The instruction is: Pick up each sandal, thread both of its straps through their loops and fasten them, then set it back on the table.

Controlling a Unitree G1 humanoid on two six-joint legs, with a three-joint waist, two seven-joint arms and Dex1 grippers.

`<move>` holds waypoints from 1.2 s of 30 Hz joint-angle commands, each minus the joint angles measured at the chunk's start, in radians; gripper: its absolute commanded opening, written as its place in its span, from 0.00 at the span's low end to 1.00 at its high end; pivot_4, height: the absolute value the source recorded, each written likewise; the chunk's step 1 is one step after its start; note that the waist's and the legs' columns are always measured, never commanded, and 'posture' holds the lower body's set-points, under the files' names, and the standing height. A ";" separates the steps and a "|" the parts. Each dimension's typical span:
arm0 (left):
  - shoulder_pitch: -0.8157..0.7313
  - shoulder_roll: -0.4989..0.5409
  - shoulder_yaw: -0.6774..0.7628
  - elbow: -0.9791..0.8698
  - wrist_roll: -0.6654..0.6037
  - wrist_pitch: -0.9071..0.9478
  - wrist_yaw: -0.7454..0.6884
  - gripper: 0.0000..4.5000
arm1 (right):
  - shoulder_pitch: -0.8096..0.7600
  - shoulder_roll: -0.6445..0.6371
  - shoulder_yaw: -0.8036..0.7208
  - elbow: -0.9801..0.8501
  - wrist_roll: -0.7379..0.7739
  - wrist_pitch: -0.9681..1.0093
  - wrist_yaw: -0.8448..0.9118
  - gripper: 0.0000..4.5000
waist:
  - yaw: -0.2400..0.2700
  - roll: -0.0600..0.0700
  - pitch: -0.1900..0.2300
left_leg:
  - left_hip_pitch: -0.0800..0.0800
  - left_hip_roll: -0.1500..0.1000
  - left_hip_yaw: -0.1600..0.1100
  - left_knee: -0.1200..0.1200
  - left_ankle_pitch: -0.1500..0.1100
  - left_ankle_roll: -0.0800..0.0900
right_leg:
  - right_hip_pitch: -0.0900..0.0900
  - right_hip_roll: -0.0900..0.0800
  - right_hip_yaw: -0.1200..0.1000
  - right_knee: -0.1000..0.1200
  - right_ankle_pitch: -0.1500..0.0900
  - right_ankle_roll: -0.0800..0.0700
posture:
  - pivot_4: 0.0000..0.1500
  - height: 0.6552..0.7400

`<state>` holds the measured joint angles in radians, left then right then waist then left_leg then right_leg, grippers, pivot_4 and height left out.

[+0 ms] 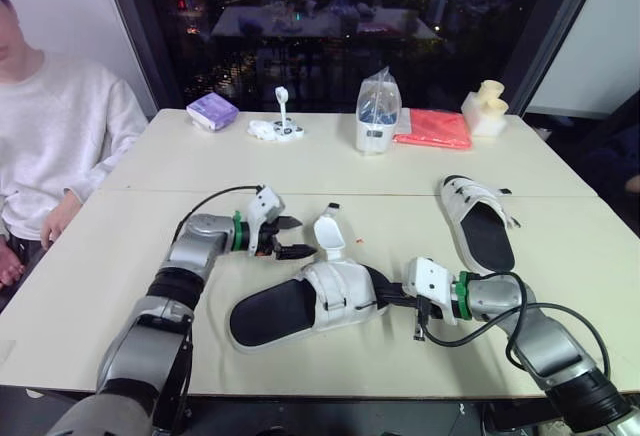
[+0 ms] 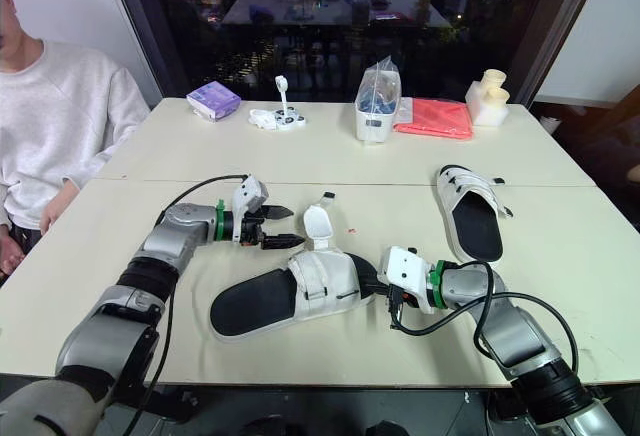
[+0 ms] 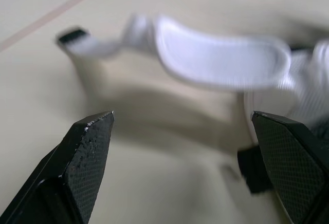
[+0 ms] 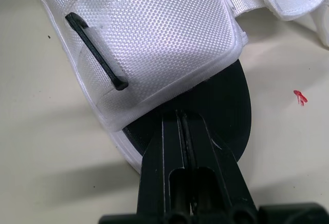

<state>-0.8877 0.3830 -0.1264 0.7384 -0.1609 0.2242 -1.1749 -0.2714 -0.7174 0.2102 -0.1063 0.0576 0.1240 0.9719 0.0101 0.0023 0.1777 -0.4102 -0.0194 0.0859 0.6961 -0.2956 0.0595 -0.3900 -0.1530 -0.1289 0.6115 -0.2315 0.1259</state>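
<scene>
A white sandal with a black footbed lies near the table's front edge. One of its straps stands up loose, seen close in the left wrist view as the strap. My left gripper is open just left of that strap, with nothing between its fingers. My right gripper is shut, its tips lying on the black toe end of the footbed below the white upper. A second white sandal rests flat at the right, away from both grippers.
A person in a white sweater sits at the table's left side. Along the far edge stand a purple box, a small white object, a clear bag, a red cloth and a cream object.
</scene>
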 commanded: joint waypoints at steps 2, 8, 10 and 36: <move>-0.044 -0.011 0.060 0.005 -0.049 0.078 0.021 0.99 | 0.024 0.000 0.038 0.040 -0.039 0.021 0.005 0.00 | 0.000 0.000 0.000 | 0.000 0.000 0.000 0.000 0.000 0.000 | 0.000 0.001 0.000 0.000 0.000 0.000 | 1.00 1.00; -0.063 -0.035 0.138 0.003 -0.159 0.346 0.017 0.99 | 0.019 0.001 0.039 0.042 -0.040 0.023 0.005 0.00 | -0.002 0.000 0.000 | 0.000 0.000 0.000 0.000 0.000 0.000 | 0.000 0.002 0.000 0.000 0.000 0.000 | 1.00 1.00; -0.057 -0.038 0.139 -0.002 -0.176 0.416 0.013 0.99 | 0.020 -0.001 0.038 0.042 -0.040 0.023 0.005 0.00 | -0.003 0.000 0.000 | 0.000 0.000 0.000 0.000 0.000 0.000 | 0.000 0.002 0.000 0.001 0.000 0.000 | 1.00 1.00; -0.370 -0.275 0.407 0.495 -0.248 0.322 0.276 0.99 | 0.033 -0.004 0.039 0.020 -0.049 0.039 -0.017 0.00 | -0.002 -0.002 0.001 | 0.000 0.000 0.000 0.000 0.000 0.000 | 0.000 0.001 0.000 0.001 0.000 0.000 | 1.00 1.00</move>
<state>-1.2205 0.1086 0.2511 1.2411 -0.3840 0.5681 -0.9074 -0.2693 -0.7163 0.2194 -0.1166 0.0456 0.1244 0.9544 0.0083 0.0004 0.1787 -0.4101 -0.0193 0.0864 0.6960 -0.2956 0.0591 -0.3904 -0.1516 -0.1289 0.6123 -0.2315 0.1262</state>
